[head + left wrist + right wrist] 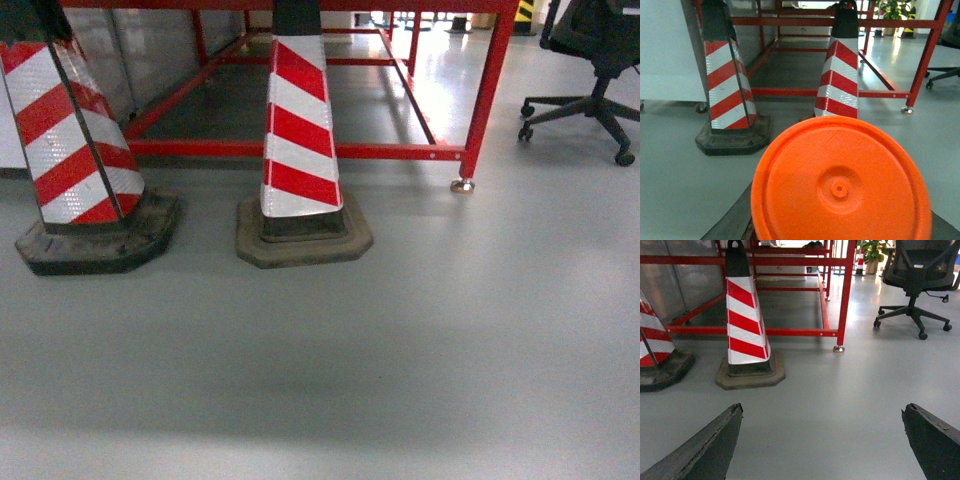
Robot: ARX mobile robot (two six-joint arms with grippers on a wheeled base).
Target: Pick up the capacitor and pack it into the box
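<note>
While the right gripper [822, 440] gapes wide, an orange disc [840, 182] hides the left.

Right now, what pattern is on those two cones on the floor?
Red and white diagonal stripes on both traffic cones, with dark bases; clearest in the head view.

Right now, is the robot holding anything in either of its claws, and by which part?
The right gripper is open and empty. The left wrist view is filled by a round orange plastic lid, apparently held, but the grip point is hidden.
</note>
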